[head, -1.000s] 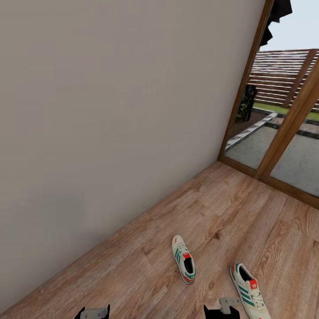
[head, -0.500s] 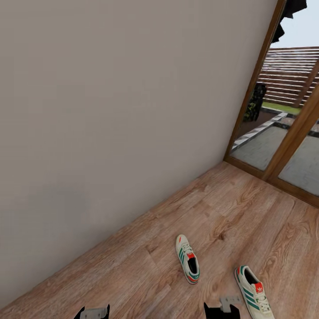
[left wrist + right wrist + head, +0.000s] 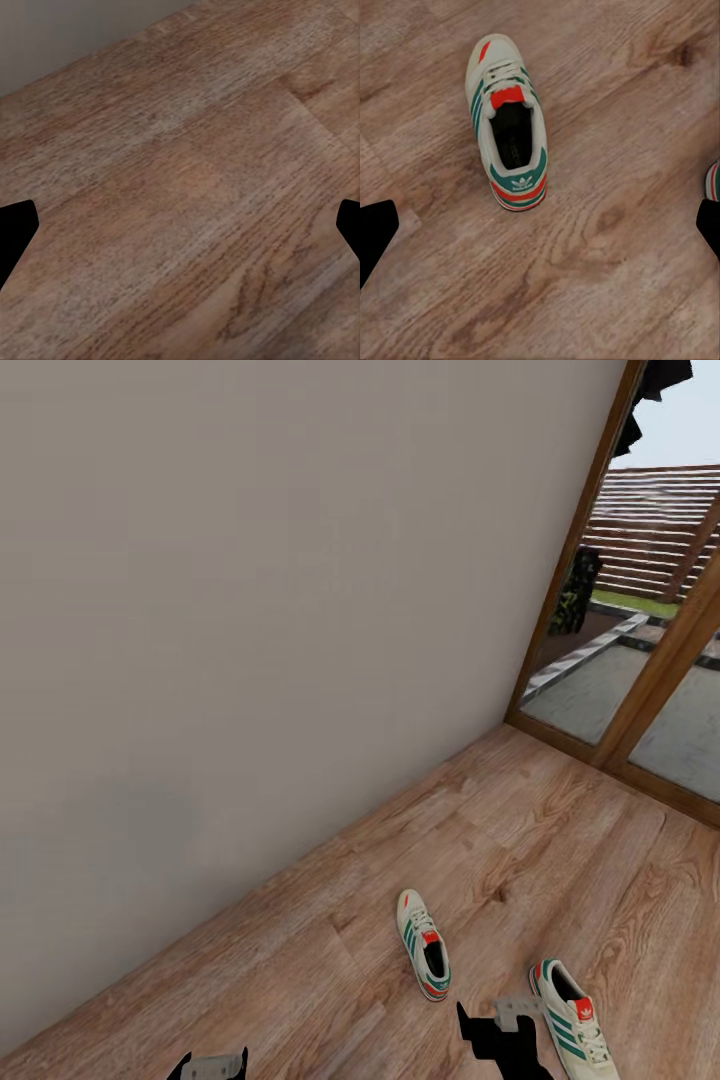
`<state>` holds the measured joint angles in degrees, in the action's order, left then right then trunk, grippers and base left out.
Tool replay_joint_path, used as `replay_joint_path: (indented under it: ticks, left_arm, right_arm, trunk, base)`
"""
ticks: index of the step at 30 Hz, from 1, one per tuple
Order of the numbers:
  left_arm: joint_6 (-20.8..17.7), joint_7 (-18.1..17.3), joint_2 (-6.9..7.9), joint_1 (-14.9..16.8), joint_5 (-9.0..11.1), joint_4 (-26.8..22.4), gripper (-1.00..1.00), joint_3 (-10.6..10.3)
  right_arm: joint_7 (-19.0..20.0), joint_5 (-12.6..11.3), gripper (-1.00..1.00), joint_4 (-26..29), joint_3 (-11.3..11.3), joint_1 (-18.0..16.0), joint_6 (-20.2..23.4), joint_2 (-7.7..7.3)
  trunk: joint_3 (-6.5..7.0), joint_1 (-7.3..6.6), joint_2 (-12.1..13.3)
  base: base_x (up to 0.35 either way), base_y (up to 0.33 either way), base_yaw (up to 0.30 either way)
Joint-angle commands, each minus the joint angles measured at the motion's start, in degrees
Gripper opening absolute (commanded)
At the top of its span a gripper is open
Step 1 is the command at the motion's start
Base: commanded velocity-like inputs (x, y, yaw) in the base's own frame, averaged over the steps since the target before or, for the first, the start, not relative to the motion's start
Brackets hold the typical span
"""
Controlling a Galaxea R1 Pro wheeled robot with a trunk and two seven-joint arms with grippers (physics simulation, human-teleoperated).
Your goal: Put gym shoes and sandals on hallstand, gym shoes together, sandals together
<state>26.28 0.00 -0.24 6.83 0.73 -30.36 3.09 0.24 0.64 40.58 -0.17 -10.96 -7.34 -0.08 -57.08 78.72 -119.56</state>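
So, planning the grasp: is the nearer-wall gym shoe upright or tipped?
Upright: the gym shoe rests sole-down on the floor, opening and laces facing up.

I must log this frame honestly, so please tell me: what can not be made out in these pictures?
- Right gym shoe: head view, its toe is cut off by the bottom edge.
- Right gripper: head view, a black shape at the bottom edge; whether open or shut is unclear.
- Left gripper: head view, cut by the bottom edge.
- Second shoe: right wrist view, a sliver at the edge.
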Motion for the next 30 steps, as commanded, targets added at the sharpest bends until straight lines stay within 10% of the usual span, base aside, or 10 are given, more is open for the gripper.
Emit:
replay_joint_path:
  ticks: [1, 30]
  left_arm:
    - [0.17, 0.00, -0.03, 0.02, 0.06, 0.03, 1.00, 0.09]
    - [3.38, 0.08, 0.06, 0.02, 0.13, -0.05, 1.00, 0.56]
  right_arm:
    - [0.03, 0.06, 1.00, 0.00, -0.02, -0.02, -0.25, 0.00]
    - [0.11, 0.06, 1.00, 0.12, 0.32, -0.02, -0.57, -0.01]
  trunk:
    - [-0.04, -0.01, -0.02]
    - [-0.81, -0.01, -0.02]
  base:
    - [0.000, 0.000, 0.000]
    - [0.070, -0.070, 0.101]
